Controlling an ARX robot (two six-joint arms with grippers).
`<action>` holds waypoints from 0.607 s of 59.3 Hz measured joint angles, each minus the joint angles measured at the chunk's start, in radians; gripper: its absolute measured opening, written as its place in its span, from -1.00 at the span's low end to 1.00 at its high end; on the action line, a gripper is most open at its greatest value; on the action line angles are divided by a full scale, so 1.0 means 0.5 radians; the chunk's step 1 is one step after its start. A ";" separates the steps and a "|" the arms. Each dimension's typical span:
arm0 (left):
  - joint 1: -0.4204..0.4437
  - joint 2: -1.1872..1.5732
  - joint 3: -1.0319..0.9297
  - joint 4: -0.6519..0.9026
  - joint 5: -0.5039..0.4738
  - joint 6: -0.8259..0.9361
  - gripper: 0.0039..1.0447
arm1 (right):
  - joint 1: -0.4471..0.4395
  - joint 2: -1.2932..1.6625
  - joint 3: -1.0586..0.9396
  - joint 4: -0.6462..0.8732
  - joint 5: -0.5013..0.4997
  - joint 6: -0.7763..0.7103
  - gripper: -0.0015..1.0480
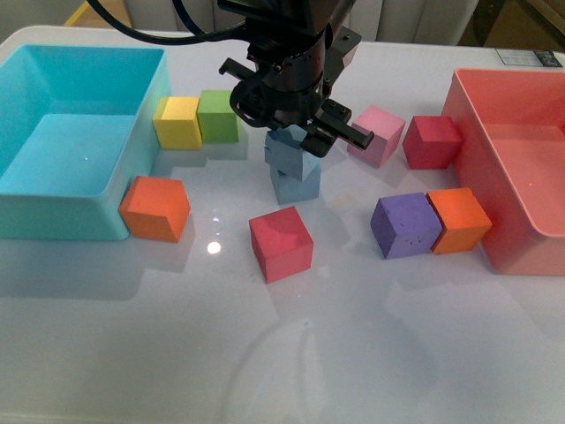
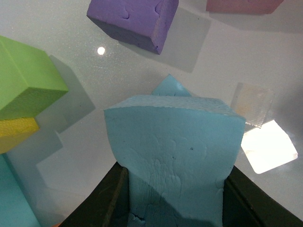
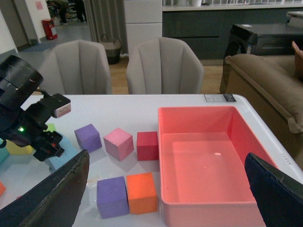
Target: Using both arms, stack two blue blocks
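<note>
Just behind the red cube [image 1: 281,244] sits the lower blue block [image 1: 296,187], pale, matte, faintly speckled; the upper blue block [image 1: 290,157] rests on it, twisted slightly askew, clamped by the left gripper [image 1: 293,140] on two sides. The right gripper [image 3: 166,157] gapes wide, holding nothing

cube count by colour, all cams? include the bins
blue cubes: 2
purple cubes: 2 (one hidden behind the arm in the front view)
orange cubes: 2
red cubes: 2
pink cube: 1
yellow cube: 1
green cube: 1
turquoise bin: 1
salmon-red bin: 1
Total: 11 cubes, 2 bins
</note>
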 joint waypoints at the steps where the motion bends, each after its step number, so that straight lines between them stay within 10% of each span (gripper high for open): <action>1: 0.000 0.004 0.002 -0.002 -0.001 0.000 -0.25 | 0.000 0.000 0.000 0.000 0.000 0.000 0.83; 19: -0.003 0.027 0.015 -0.008 -0.010 0.000 -0.23 | 0.000 0.000 0.000 0.000 0.000 0.000 0.83; 36: -0.005 0.027 0.015 0.021 0.002 -0.002 0.65 | 0.000 0.000 0.000 0.000 0.000 0.000 0.83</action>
